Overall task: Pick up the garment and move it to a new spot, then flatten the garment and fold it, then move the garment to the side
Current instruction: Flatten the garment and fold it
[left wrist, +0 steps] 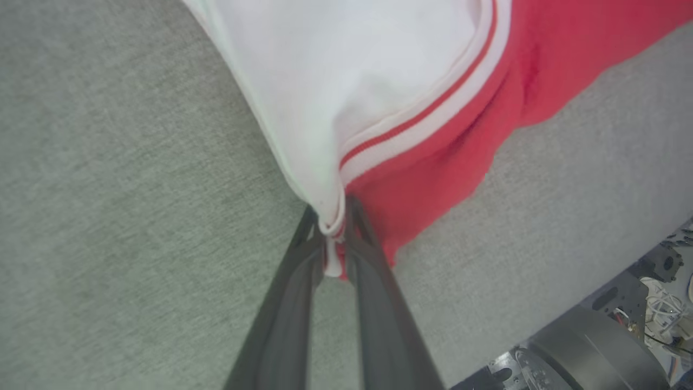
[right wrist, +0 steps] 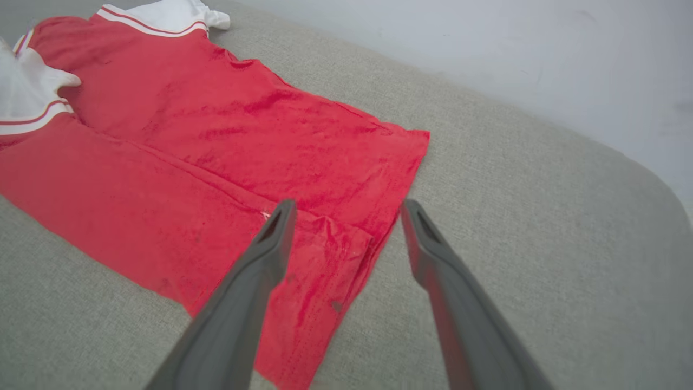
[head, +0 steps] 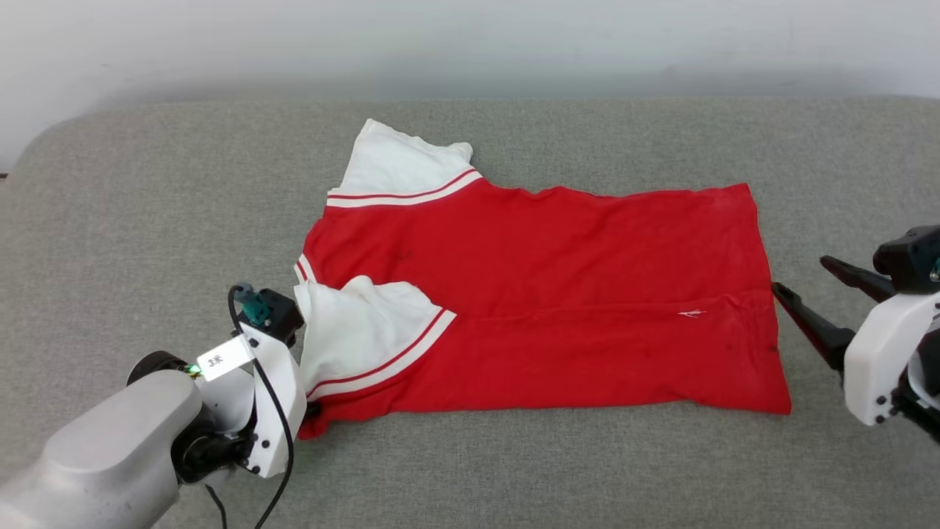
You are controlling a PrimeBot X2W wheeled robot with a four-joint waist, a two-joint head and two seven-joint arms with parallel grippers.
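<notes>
Now our left tool (left wrist: pixel 330 216) pinches the white sleeve (left wrist: pixel 352 70) of the shirt (head: pixel 558 294), fingers pressed together; our right tool (right wrist: pixel 349 208) hangs spread wide just beside the hem (head: pixel 771 330).

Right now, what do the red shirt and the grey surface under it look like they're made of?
The garment looks like soft knit jersey, mostly matte: it creases and drapes limply. The grey surface looks like coarse woven upholstery, matte, with a flecked weave; probably padded, given its rounded corners.
</notes>
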